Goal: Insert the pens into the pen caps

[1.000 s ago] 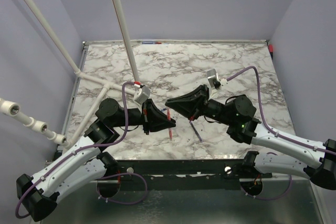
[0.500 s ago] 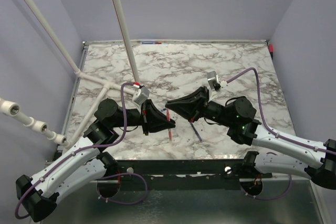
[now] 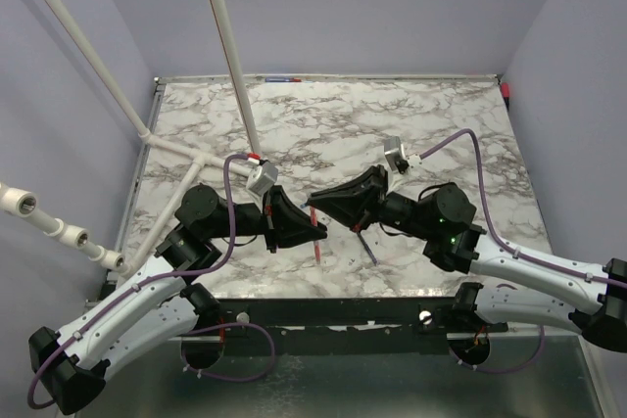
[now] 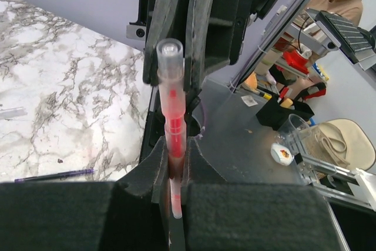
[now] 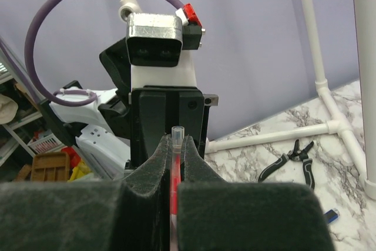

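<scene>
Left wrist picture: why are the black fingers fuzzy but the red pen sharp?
In the left wrist view the left gripper has its fingers right by the camera, so they blur; the red pen sits farther off and looks crisp. In the right wrist view the right gripper blurs likewise up close.

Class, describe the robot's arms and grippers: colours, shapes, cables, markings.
The left arm and right arm have white shells and black joints. A purple cable loops to a silver camera box on each wrist. The left gripper and right gripper are black wedges. A green light shows on the right arm.
</scene>
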Robot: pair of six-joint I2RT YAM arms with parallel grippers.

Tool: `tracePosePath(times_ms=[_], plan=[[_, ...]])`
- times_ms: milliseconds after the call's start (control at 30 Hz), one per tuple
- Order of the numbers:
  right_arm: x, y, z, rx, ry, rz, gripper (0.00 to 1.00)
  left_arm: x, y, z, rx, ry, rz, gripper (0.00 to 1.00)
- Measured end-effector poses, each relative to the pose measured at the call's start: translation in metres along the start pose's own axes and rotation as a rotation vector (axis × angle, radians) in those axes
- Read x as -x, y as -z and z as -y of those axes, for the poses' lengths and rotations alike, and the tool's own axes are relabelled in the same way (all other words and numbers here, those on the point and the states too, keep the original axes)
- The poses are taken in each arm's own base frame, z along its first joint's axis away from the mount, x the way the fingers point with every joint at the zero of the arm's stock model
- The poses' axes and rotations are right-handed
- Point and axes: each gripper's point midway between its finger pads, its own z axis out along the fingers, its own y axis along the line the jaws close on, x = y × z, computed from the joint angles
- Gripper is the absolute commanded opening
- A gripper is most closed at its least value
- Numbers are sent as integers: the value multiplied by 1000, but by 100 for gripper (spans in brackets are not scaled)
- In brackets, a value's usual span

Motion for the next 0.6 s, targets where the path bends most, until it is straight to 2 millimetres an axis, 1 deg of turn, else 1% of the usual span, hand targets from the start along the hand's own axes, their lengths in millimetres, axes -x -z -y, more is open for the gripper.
tracePosePath(times_ms=[100,267,600], plan=[[-5,2,2,-4,-3,-9,1,0,0,0,1,4,1,0],[-4,4,-1,0,-3,-4,1,1,0,1,2,6,5,0],[-9,10,-3,3,-9,-10,1,2,-1,0,8,7,10,0]])
